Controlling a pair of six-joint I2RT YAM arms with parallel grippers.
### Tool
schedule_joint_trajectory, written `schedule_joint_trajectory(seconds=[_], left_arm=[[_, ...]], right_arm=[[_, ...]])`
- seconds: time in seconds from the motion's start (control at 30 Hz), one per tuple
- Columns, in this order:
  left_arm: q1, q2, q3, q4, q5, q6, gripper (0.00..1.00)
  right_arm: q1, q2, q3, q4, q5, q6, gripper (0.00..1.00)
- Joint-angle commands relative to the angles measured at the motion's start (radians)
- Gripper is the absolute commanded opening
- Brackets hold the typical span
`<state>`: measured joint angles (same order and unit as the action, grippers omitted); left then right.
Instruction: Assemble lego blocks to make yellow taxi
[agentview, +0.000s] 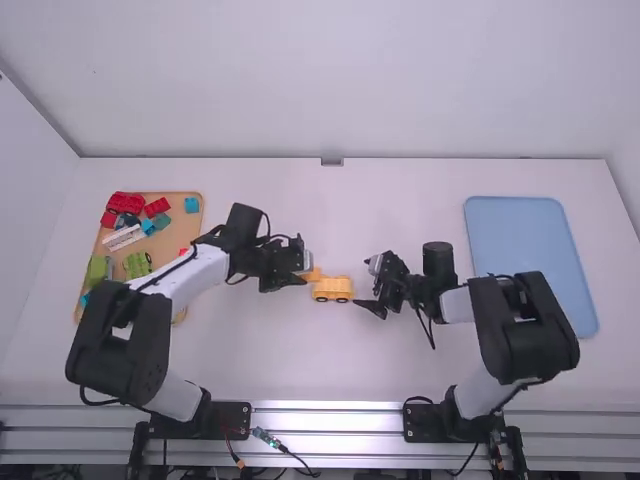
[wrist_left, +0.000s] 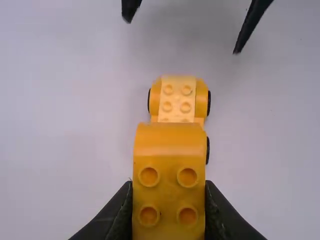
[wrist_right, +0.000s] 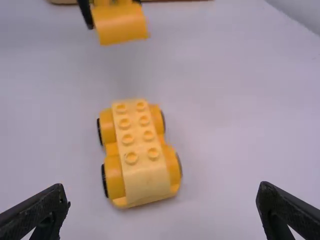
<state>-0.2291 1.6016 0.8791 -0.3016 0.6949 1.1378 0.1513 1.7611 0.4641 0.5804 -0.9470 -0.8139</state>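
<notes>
In the high view my left gripper (agentview: 303, 271) is just left of the yellow wheeled base (agentview: 332, 289), and my right gripper (agentview: 372, 284) is on its right side. The left wrist view has my left gripper (wrist_left: 169, 200) shut on a yellow curved block (wrist_left: 169, 172) with studs, held above the base (wrist_left: 178, 97). The right wrist view shows the studded base (wrist_right: 137, 150) on its wheels ahead of my right gripper's (wrist_right: 162, 205) wide-open fingers, not touching them. Farther off hangs the curved block (wrist_right: 121, 27).
A wooden tray (agentview: 187, 259) at the left holds red, green, teal and white blocks. A blue tray (agentview: 530, 240) lies at the table's right side.
</notes>
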Motion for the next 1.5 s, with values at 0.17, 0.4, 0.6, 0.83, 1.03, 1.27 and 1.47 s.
schedule_joint_trajectory(seconds=[0.17,0.4,0.6,0.83,1.03,1.27,1.47], left_arm=[[-0.037,0.004,-0.005,0.05,-0.013,-0.024,0.02],[-0.053,0.006,-0.034,0.114,0.004,-0.07,0.02],[-0.081,0.048,-0.036,0.121,-0.007,-0.074,0.02],[-0.08,0.109,-0.036,0.161,-0.003,-0.076,0.01],[-0.117,0.132,-0.036,0.215,-0.003,-0.114,0.01],[-0.172,0.132,-0.036,0.251,-0.077,-0.182,0.02],[-0.177,0.148,-0.036,0.267,-0.113,-0.215,0.01]], right_arm=[[0.079,0.155,0.097,0.006,-0.021,-0.103,0.99],[0.119,0.244,0.146,0.03,0.005,-0.1,0.99],[0.143,0.312,0.186,0.098,-0.002,-0.042,1.0],[0.15,0.319,0.181,0.106,-0.003,-0.05,0.73],[0.151,0.319,0.168,0.106,-0.003,-0.066,0.61],[0.151,0.319,0.169,0.096,-0.024,-0.081,0.37],[0.151,0.319,0.171,0.075,-0.025,-0.098,0.46]])
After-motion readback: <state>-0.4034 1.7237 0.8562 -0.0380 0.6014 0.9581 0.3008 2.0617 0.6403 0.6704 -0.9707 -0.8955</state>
